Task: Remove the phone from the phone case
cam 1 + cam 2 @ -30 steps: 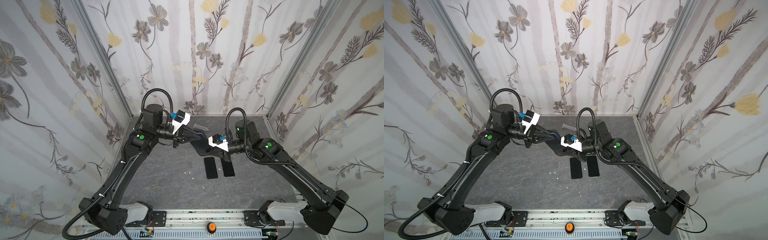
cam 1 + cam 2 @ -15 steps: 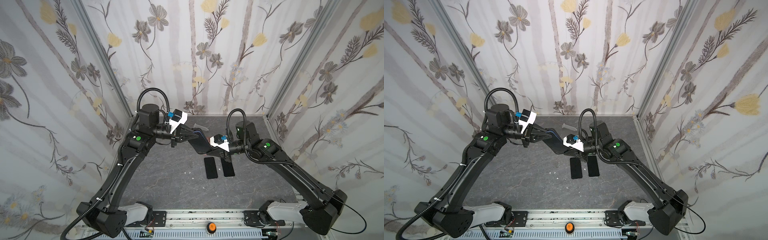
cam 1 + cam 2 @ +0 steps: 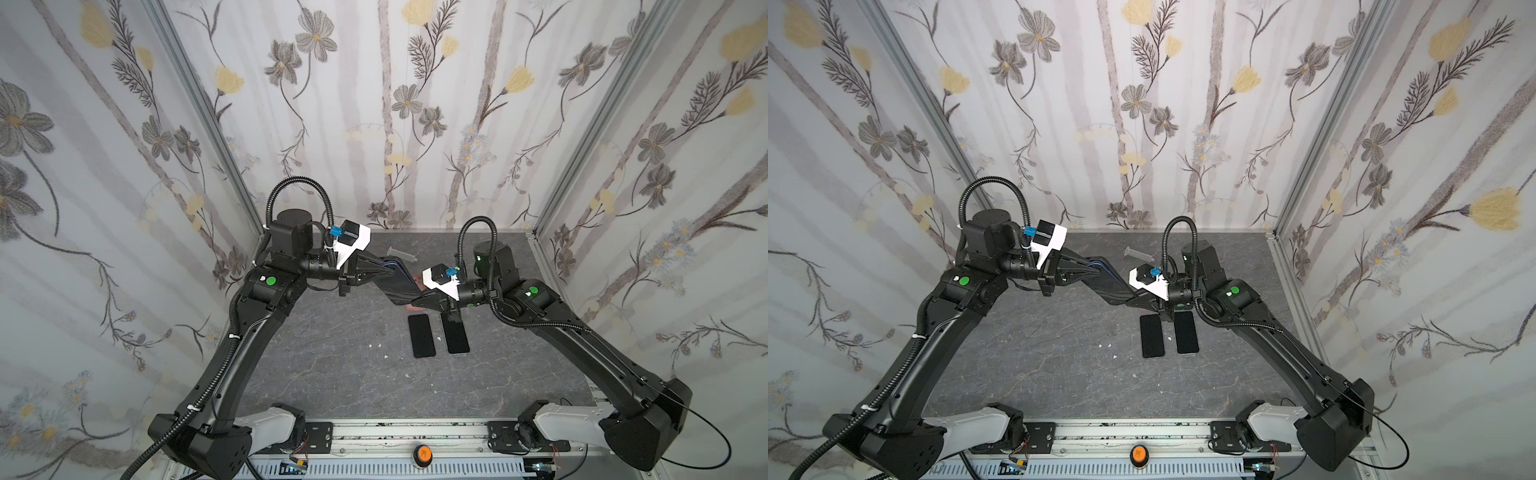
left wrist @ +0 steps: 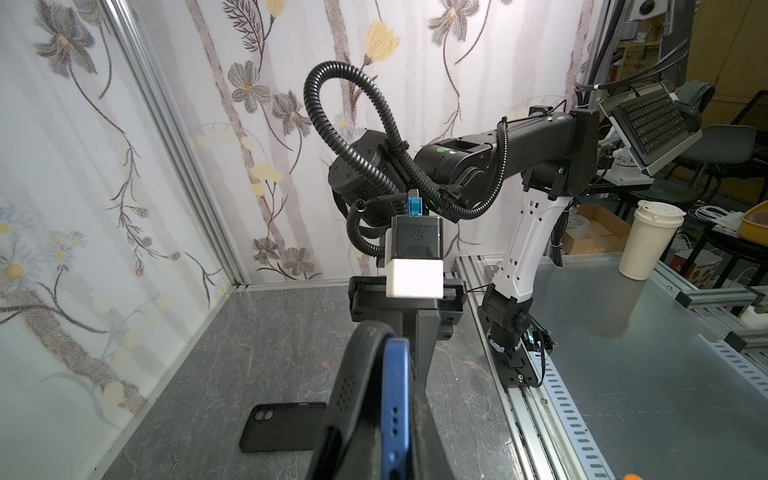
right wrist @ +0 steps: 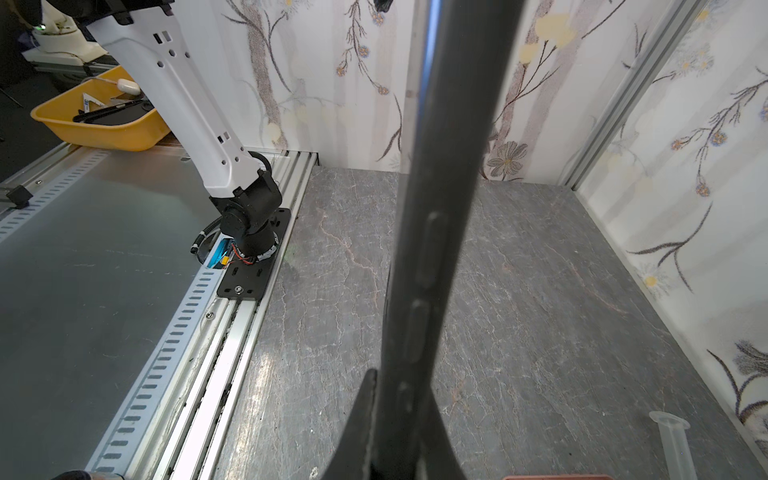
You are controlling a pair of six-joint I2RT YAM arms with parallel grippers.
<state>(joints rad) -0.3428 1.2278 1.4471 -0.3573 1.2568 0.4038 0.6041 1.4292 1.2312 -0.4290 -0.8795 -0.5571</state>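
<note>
Over grey tabletop (image 3: 332, 374), left jaws clamp blue phone (image 4: 395, 395); right jaws clamp its half-peeled black case (image 5: 432, 249).

Bright even light, faint shadows, bowed edges, blurred foreground

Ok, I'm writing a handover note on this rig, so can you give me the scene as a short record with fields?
left gripper: shut on one end of the blue phone, held up above the table
right gripper: shut on the other end, on the black phone case
phone case: bent away from the phone at the left gripper's end; phone not yet out
on table: two black slabs lying flat side by side; a clear tube near the back wall
</note>
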